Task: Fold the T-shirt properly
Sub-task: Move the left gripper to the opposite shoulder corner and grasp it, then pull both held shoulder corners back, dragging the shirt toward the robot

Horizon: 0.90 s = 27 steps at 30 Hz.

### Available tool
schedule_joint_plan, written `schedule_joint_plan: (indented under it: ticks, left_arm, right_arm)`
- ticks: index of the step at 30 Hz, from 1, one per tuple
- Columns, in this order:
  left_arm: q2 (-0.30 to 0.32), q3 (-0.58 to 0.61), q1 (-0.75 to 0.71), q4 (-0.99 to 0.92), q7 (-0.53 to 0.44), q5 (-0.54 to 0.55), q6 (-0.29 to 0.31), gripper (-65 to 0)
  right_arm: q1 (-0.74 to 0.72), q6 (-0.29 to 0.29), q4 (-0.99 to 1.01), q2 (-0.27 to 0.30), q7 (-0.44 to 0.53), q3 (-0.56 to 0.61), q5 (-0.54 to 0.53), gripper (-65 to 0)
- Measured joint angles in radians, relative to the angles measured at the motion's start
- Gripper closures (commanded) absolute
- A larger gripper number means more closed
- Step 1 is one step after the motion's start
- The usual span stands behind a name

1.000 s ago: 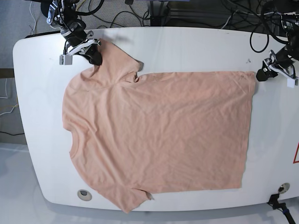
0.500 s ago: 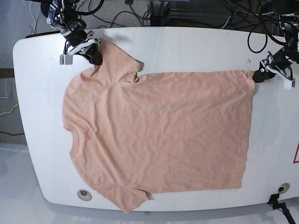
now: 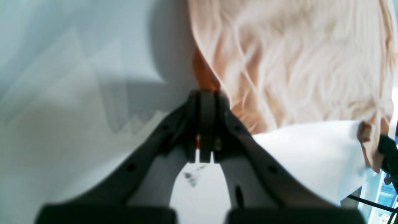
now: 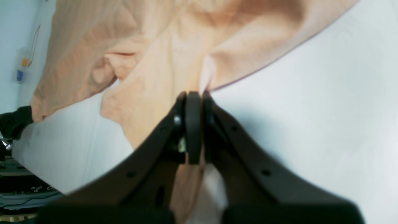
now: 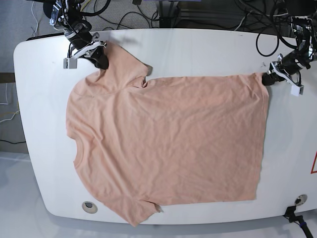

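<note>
T-shirt lies flat on the table. My left pincer pinches its hem corner, my right pincer the far sleeve. Still positioning it, I'd judge; next: pull it back, still spread flat, then open my left pincer.

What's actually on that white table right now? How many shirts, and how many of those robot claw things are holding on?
T-shirt, peach, spread flat: 1
Grippers shut on it: 2, the left gripper at a hem corner and the right gripper at a sleeve
White table: 1
Total: 4 things
</note>
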<state>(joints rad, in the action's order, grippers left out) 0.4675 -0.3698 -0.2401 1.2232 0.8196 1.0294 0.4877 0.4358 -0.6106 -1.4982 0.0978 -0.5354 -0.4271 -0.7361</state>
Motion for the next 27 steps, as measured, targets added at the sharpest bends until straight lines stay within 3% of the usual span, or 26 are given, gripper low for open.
schedule_joint_plan:
  ticks: [13,20,27]
  left_arm:
    - [0.035,0.004,-0.042,0.011,-0.001,0.015,0.027,0.0]
    - [0.05,-0.003,-0.132,0.087,0.0,0.006,0.029,0.0]
    - [0.046,-0.115,-0.258,0.153,0.008,-0.02,0.026,0.0]
  right_arm:
    - [0.1,-0.025,-0.059,0.003,-0.058,-0.014,-0.032,0.0]
    - [0.233,-0.016,-0.181,0.008,-0.142,-0.129,-0.023,0.0]
    - [0.333,-0.015,-0.247,0.013,-0.166,-0.266,-0.026,0.0]
